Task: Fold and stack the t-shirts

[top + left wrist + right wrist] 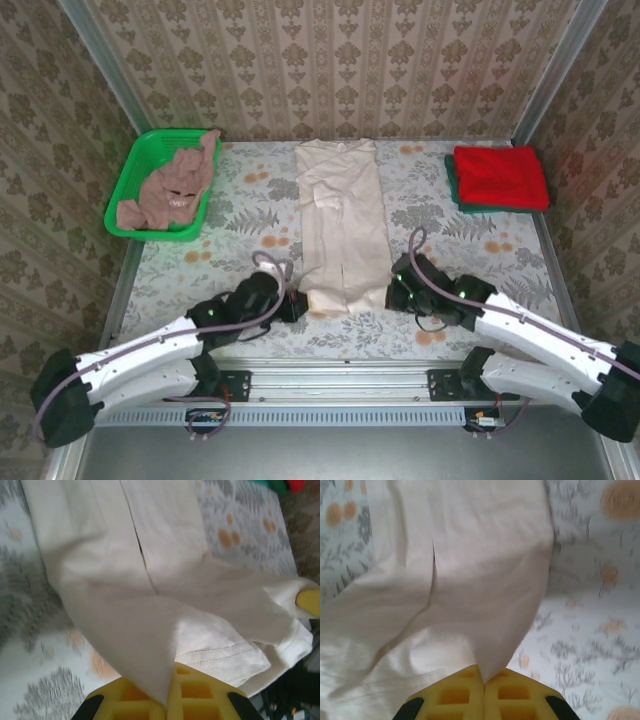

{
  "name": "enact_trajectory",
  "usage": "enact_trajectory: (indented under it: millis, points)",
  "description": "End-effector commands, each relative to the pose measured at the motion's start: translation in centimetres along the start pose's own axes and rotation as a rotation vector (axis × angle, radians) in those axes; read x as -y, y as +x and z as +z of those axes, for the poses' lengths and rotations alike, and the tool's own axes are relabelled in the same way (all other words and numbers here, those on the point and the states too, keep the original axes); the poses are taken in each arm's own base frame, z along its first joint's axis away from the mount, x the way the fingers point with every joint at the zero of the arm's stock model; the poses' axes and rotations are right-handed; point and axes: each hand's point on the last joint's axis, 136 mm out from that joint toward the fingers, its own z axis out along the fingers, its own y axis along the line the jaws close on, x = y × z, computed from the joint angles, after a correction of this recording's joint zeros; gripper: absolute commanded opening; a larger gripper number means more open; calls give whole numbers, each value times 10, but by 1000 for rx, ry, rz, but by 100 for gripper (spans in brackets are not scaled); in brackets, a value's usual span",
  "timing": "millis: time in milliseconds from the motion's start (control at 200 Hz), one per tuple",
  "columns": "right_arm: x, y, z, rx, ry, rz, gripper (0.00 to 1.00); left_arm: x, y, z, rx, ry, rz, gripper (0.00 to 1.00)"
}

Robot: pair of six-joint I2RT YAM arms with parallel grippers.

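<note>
the cream t-shirt (pixel 340 220) lies in the middle of the flowered table (pixel 240 200), folded into a long narrow strip that runs from the far edge towards the arms. the left gripper (pixel 292 307) sits at the near left corner of the strip and the right gripper (pixel 396 296) at the near right corner, both raised well above the table. in the left wrist view the yellow fingers (pixel 200 695) are pressed together on a pinch of cream cloth, which hangs from them in a loose fold with the stitched hem just beside it. in the right wrist view the yellow fingers (pixel 455 695) are likewise clamped on a point of the same cloth. at the far right of the table the red t-shirt (pixel 500 175) lies folded on top of the dark green t-shirt (pixel 453 188), of which a thin edge shows. at the far left the pink-brown t-shirt (pixel 172 190) lies crumpled in the green basket (pixel 125 195).
</note>
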Motion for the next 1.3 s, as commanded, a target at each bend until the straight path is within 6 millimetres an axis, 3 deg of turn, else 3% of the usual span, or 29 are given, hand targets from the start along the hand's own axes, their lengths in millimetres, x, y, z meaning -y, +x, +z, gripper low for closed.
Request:
enact_trajectory:
  millis: [0,175,420,485,515,680,825,870,950,1215,1295]
  points:
    - [-11,-38,5,28,14,-62,0,5,-24,8,-58,19,56,1]
    - [-15,-94,35,16,18,-32,0,-4,-76,39,-92,25,22,2]
    - [-15,-154,110,-80,22,-14,0,-30,-134,93,-161,51,-27,0]
    - [-14,-166,122,-94,17,-11,0,-33,-142,106,-188,67,-32,0]
    - [-14,-172,126,-96,15,-6,0,-46,-152,108,-181,50,-53,0]
    - [-10,-201,147,-92,-13,24,0,-70,-183,123,-174,50,-91,0]
    - [-1,-213,170,-110,0,36,0,-85,-198,135,-178,68,-107,0]
    - [3,-215,179,-127,1,46,2,-94,-197,144,-201,69,-125,9]
    - [16,-213,192,-151,35,57,2,-107,-195,158,-231,78,-157,13]
    - [28,-231,183,-101,33,85,0,-118,-211,171,-215,89,-171,11]
    - [31,-230,184,-107,46,85,0,-117,-217,173,-212,104,-174,0]
